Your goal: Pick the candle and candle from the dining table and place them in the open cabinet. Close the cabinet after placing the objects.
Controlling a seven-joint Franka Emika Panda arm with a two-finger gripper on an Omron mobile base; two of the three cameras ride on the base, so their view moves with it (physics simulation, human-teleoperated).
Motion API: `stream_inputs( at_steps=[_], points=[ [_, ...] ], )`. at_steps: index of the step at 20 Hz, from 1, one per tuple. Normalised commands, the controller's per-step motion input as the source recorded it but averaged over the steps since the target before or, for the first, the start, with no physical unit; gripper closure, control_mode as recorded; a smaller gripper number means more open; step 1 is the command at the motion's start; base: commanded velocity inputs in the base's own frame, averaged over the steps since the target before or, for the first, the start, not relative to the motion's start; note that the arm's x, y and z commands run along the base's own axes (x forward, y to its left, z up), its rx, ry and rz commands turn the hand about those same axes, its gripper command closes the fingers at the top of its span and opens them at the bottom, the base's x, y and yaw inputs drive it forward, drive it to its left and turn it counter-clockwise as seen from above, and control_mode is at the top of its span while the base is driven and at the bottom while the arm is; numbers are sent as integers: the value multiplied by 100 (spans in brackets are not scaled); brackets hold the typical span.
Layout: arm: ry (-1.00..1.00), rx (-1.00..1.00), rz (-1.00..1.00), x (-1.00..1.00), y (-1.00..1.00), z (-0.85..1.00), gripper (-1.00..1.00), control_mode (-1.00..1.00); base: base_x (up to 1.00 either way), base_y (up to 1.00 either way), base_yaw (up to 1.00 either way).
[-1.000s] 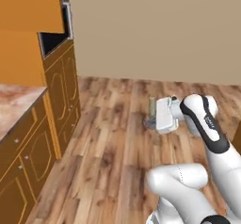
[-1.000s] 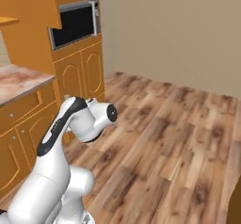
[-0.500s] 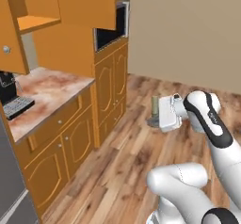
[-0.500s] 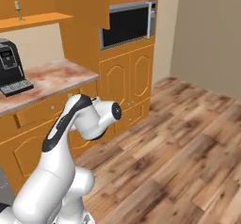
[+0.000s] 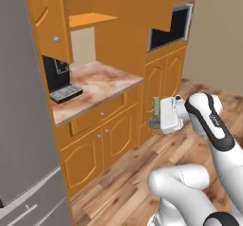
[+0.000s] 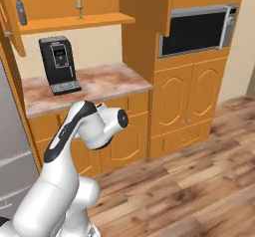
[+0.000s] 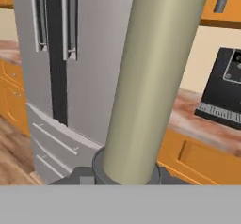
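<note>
Claw [image 5: 154, 121] held out in front of the arm in the left base view, clamped on the olive candle [image 5: 155, 107], whose stick stood upright above its dark grey base. That candle hung in mid-air over the wooden floor [image 5: 118, 192], just right of the orange lower cupboards. Left of it, the marbled worktop [image 5: 102, 85] carried a black coffee machine [image 5: 59, 80], and the open cabinet [image 5: 83, 18] showed its inner shelf above, with one door [image 5: 50, 18] swung out to the left.

Over in the right base view, the second candle [image 6: 79, 9], pale on its brass holder, stood on the cabinet shelf, well right of a grey-blue bottle [image 6: 20, 12] at the shelf's left end. The coffee machine sat on the worktop below them, and a microwave [image 6: 196, 29] was built into the tall unit to the right.

Hand view: the olive stick rose huge and close from its grey base, with a grey fridge [image 7: 61, 63] behind it on the left and the coffee machine on the right.
</note>
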Motion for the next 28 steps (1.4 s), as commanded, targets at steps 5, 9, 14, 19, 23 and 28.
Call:
stream_inputs(
  at_steps=[5,9,14,19,23,28],
  points=[
    [0,0,0,0,0,0,100,100,47,-26,55],
    [0,0,0,0,0,0,100,100,27,-43,50],
    [0,0,0,0,0,0,100,100,6,-67,46],
    [0,0,0,0,0,0,100,100,1,-77,42],
    [0,0,0,0,0,0,100,100,0,-84,41],
    [0,0,0,0,0,0,100,100,9,-65,27]
  ],
)
